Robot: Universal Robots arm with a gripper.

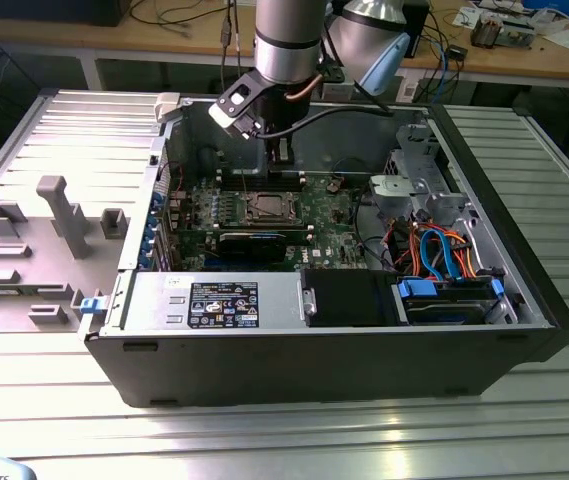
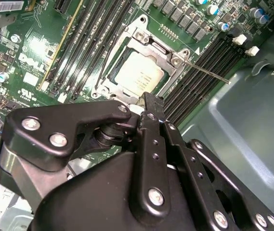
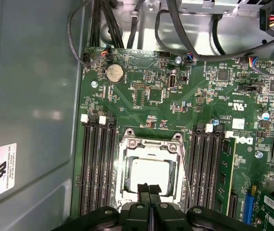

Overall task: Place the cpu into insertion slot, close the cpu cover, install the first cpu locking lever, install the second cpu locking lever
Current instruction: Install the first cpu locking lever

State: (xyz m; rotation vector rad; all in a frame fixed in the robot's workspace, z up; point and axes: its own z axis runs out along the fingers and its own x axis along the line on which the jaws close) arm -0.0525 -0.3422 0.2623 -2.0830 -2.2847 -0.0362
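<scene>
Labelled green motherboard [image 3: 141, 96], cpu [image 3: 149, 174] under cover [image 3: 151, 149]

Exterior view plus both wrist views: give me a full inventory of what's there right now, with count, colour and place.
computer case: one, black, open on the ribbed metal table
side panel: one, grey, flat at the exterior view's left
motherboard: one, green, inside the case
insertion slot: one, silvery rim, mid-motherboard
cpu: one, pale silver-tan, seated in the slot
cpu cover: one, silvery, framing the cpu
locking levers: two seen, thin silvery wires, jutting out beside the slot
memory slots: two banks, black, either side of the slot
coin cell: one, silver, on the motherboard
cables: several, blue and orange, case end at the exterior view's right
arm: one, silver-grey, above the case
tool: one, black, shut, tips over the cpu's edge
</scene>
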